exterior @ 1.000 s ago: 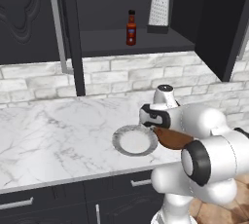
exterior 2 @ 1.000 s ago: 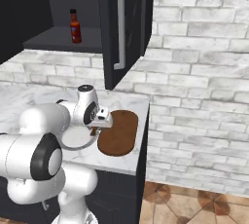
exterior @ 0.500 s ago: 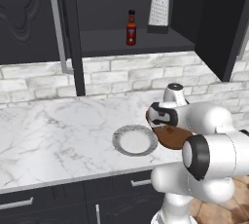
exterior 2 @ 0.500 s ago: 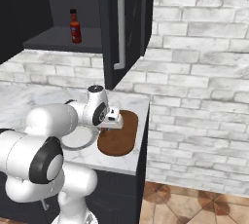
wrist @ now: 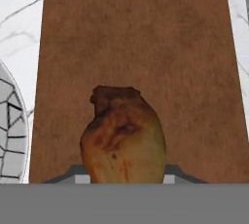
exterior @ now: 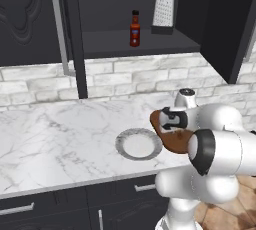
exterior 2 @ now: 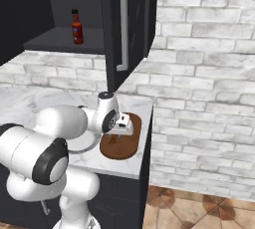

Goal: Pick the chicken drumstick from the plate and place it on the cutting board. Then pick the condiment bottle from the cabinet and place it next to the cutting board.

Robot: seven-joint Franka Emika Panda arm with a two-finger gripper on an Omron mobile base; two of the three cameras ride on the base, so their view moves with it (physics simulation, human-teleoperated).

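My gripper point(wrist: 124, 174) is shut on the chicken drumstick point(wrist: 122, 135), an orange-brown piece held between the fingertips just above the dark-brown cutting board point(wrist: 136, 38). In the left base view the hand point(exterior: 175, 124) hangs over the cutting board point(exterior: 175, 141), right of the grey-rimmed plate point(exterior: 121, 139), whose white centre is bare. The right base view has the gripper point(exterior 2: 122, 129) low over the cutting board point(exterior 2: 119, 146). The condiment bottle point(exterior: 134, 29) stands upright on the shelf of the open cabinet point(exterior: 150, 46); from the other side the condiment bottle point(exterior 2: 76, 26) is at the upper left.
A metal box grater point(exterior: 163, 10) stands on the shelf right of the bottle. The open cabinet door point(exterior 2: 132, 24) with its silver bar handle point(exterior 2: 122, 29) hangs above the board. The counter ends just right of the board, with tiled floor point(exterior 2: 199, 208) below.
The hand has carried the drumstick to the right, from over the plate to over the cutting board, and has come lower. The bottle and grater have not moved.
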